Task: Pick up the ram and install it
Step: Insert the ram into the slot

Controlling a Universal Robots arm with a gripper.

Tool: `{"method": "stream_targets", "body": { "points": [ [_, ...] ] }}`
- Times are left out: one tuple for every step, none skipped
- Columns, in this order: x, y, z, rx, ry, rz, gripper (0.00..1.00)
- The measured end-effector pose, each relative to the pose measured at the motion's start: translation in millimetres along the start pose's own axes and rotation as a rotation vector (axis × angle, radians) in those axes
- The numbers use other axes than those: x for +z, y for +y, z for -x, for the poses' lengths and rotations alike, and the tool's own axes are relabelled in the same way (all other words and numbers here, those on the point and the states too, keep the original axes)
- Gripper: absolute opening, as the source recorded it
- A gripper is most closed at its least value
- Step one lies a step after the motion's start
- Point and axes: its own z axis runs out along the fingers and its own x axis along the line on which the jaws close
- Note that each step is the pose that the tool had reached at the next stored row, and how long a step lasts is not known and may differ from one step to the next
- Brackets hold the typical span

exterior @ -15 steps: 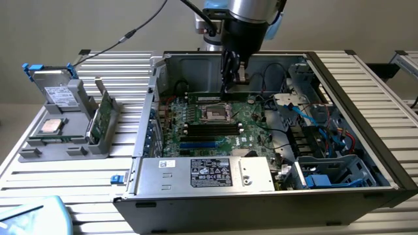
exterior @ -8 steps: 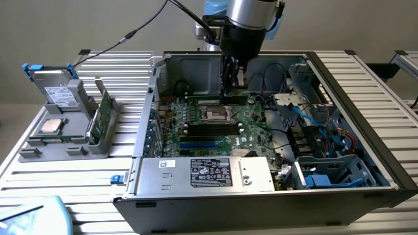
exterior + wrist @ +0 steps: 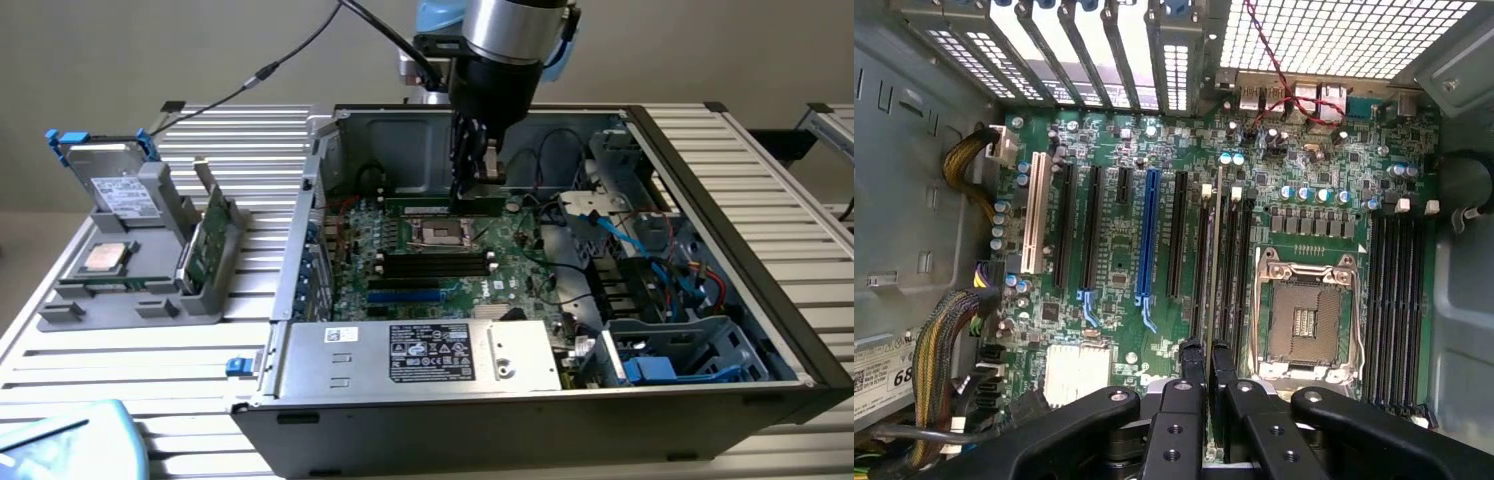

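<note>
Pincer [image 3: 1206, 358] was clenched on the ram [image 3: 1213, 250], held edge-on over the black slots [image 3: 1240, 270] beside the processor socket [image 3: 1302, 320]. Far case wall [image 3: 400, 150] was close; the near side was roomier.

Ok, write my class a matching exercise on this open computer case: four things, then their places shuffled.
1. thin green ram stick
2. square silver processor socket
3. silver power-supply box with black label
4. grey plastic holder

A. on the slatted metal table, outside the dark computer case
B. set in the green motherboard
C. clamped in the black hand
D. inside the case, nearest the exterior camera

Pairs: 1-C, 2-B, 3-D, 4-A
</note>
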Motion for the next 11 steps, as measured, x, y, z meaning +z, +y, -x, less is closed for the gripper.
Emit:
{"method": "stream_targets", "body": {
  "points": [
    [0.0, 0.0, 0.0, 0.0, 0.0, 0.0, 0.14],
    [0.0, 0.0, 0.0, 0.0, 0.0, 0.0, 0.14],
    [0.0, 0.0, 0.0, 0.0, 0.0, 0.0, 0.14],
    [0.0, 0.0, 0.0, 0.0, 0.0, 0.0, 0.14],
    [0.0, 0.0, 0.0, 0.0, 0.0, 0.0, 0.14],
    [0.0, 0.0, 0.0, 0.0, 0.0, 0.0, 0.14],
    [0.0, 0.0, 0.0, 0.0, 0.0, 0.0, 0.14],
    [0.0, 0.0, 0.0, 0.0, 0.0, 0.0, 0.14],
    [0.3, 0.0, 0.0, 0.0, -0.0001, 0.0, 0.14],
    [2.0, -0.3, 0.1, 0.0, -0.0004, -0.0002, 0.14],
    [3.8, -0.5, 0.1, 0.0, -0.0002, -0.0001, 0.14]
  ]
}}
